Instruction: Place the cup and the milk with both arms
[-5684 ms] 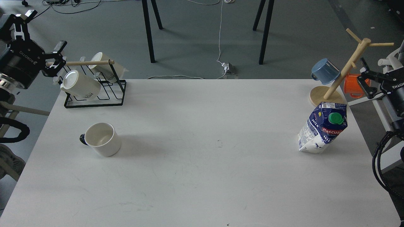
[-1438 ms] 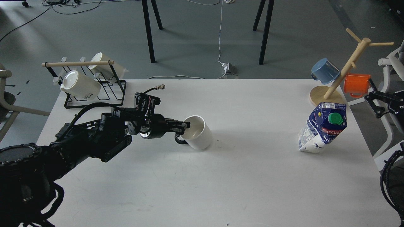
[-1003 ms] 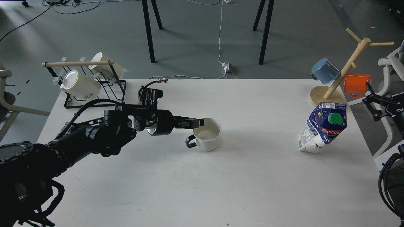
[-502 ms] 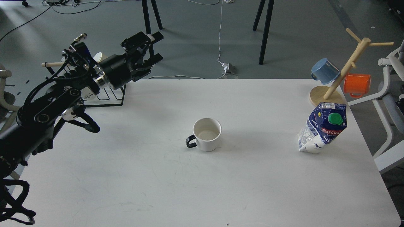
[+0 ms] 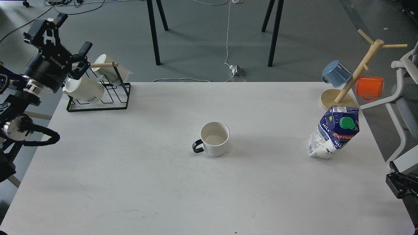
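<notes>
The cup (image 5: 214, 139) stands upright near the middle of the white table (image 5: 137, 182), its black handle pointing front-left, with nothing holding it. The milk (image 5: 334, 132) stands at the right side of the table, upright, green cap facing me. My left gripper (image 5: 69, 34) is raised at the far left over the mug rack, open and empty, well away from the cup. A black part of my right gripper (image 5: 399, 184) shows at the lower right edge, beside the table and below the milk; its fingers cannot be told apart.
A black wire rack (image 5: 98, 106) with white lettered mugs (image 5: 83, 89) sits at the back left corner. A wooden mug tree (image 5: 356, 73) with a blue mug (image 5: 336, 73) and an orange mug (image 5: 369, 88) stands at the back right. A white chair (image 5: 405, 107) is beside the table's right edge.
</notes>
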